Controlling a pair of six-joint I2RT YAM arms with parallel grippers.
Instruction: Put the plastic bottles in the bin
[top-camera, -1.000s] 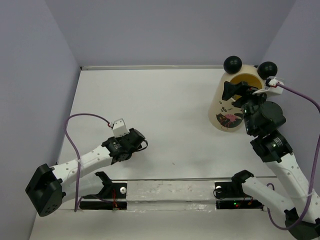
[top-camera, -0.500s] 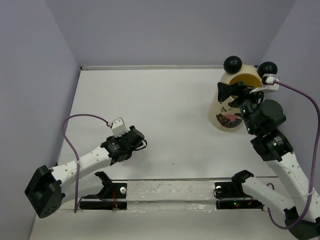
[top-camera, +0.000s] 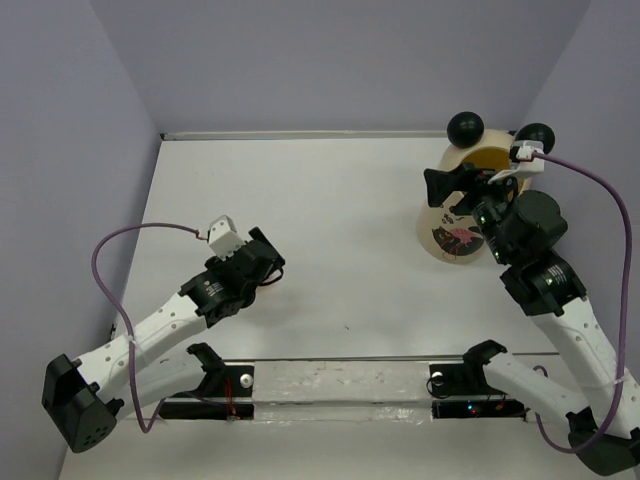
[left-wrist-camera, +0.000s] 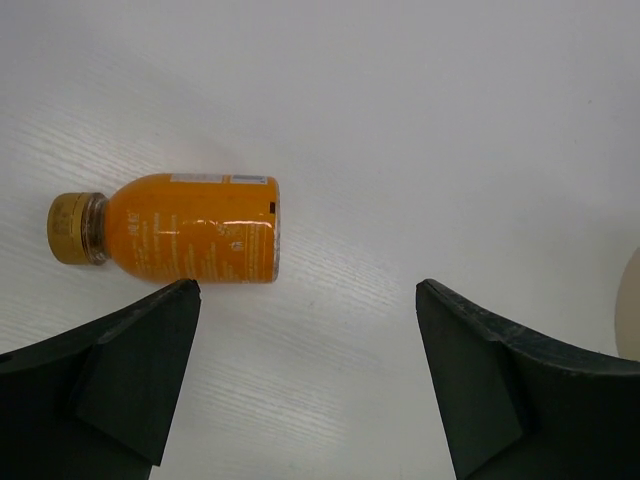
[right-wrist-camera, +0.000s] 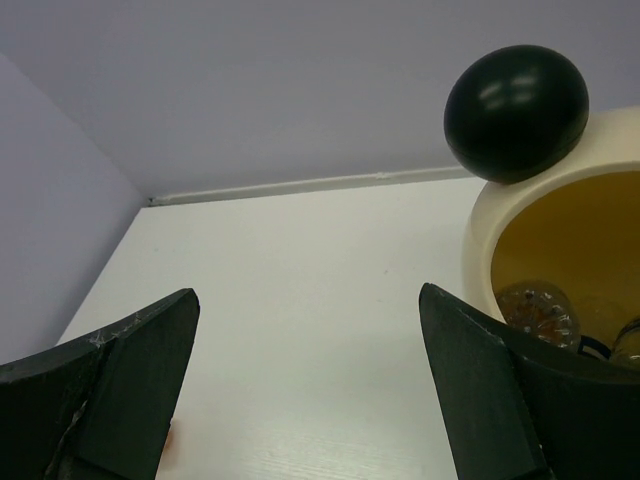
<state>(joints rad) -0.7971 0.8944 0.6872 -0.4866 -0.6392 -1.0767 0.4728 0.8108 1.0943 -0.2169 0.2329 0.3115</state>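
Note:
An orange plastic bottle (left-wrist-camera: 190, 228) with a gold cap lies on its side on the white table, cap to the left, just beyond my left gripper's left fingertip. My left gripper (left-wrist-camera: 305, 300) (top-camera: 268, 262) is open with nothing between its fingers; in the top view it hides this bottle. The cream-yellow bin (top-camera: 445, 235) (right-wrist-camera: 480, 230) stands at the right rear, with black ball ears (right-wrist-camera: 517, 110). Clear bottles (right-wrist-camera: 540, 312) lie inside it. My right gripper (right-wrist-camera: 307, 300) (top-camera: 440, 188) hangs open and empty by the bin's left rim.
Lilac walls enclose the white table (top-camera: 340, 200) at the back and on both sides. A cream edge (left-wrist-camera: 630, 300) shows at the right border of the left wrist view. A clear strip with the arm mounts (top-camera: 340, 385) runs along the near edge.
My left gripper has opened wider and moved a little away from the near edge. My right gripper has shifted left, from over the bin's mouth to beside its left rim.

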